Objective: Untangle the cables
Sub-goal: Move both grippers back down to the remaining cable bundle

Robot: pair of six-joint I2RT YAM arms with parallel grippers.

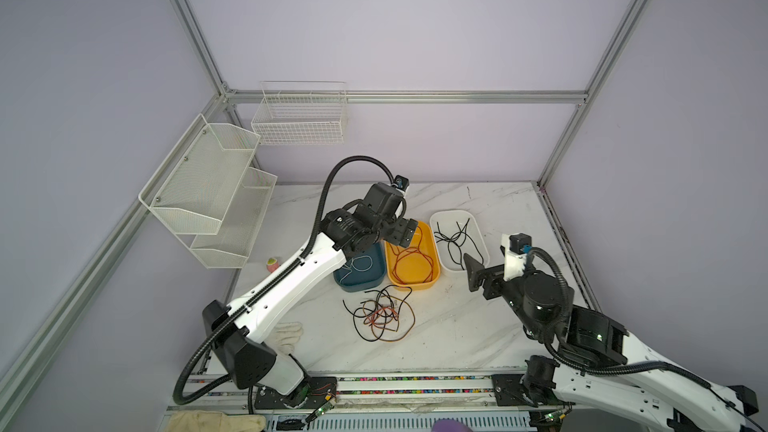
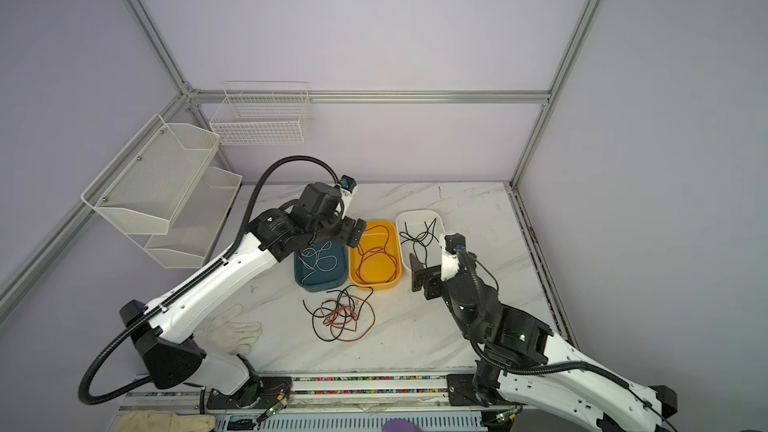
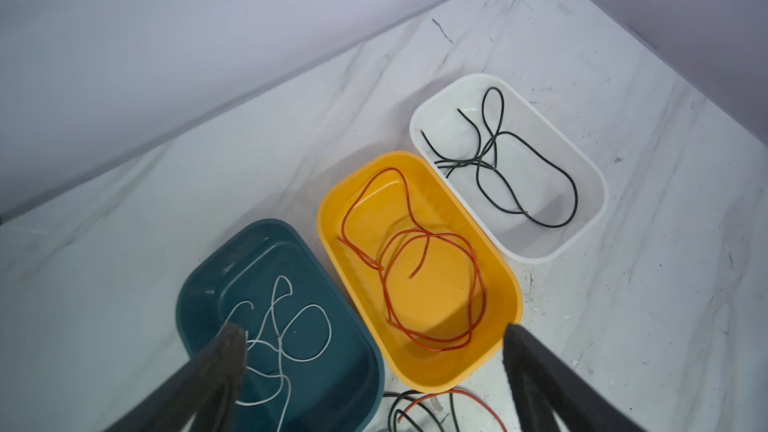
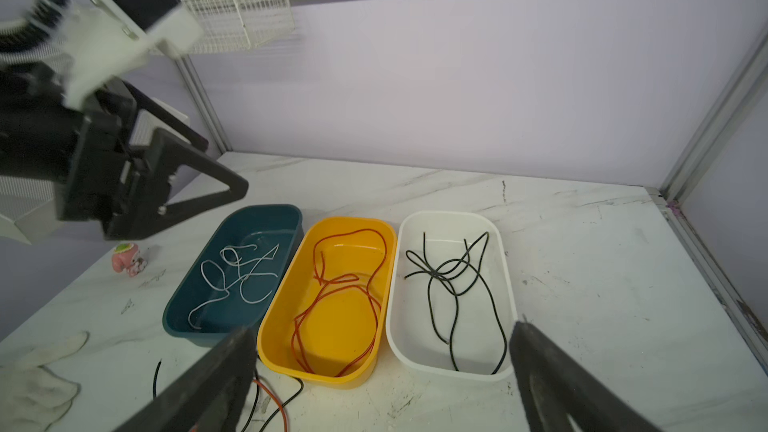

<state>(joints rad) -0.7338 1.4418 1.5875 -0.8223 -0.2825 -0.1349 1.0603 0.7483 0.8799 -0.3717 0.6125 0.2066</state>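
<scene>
White marbled desk is carrying everything. Two-tier mesh shelf and wire basket are hanging on the walls at the far left corner. Left arm is reaching over the desk, and its left fingers are hovering spread wide above the blue and yellow bins, holding nothing. Right arm is moving at the near right, with the right fingers also standing wide apart and empty, just in front of the white bin. Three bins are sitting in a row, touching or nearly so: blue bin is holding a white cable, yellow bin an orange cable, white bin black cables. A tangle of black and orange-brown cables is lying loose on the desk just in front of the bins. A pale glove is lying flat near the left arm's base. A small pink toy is standing left of the blue bin.
</scene>
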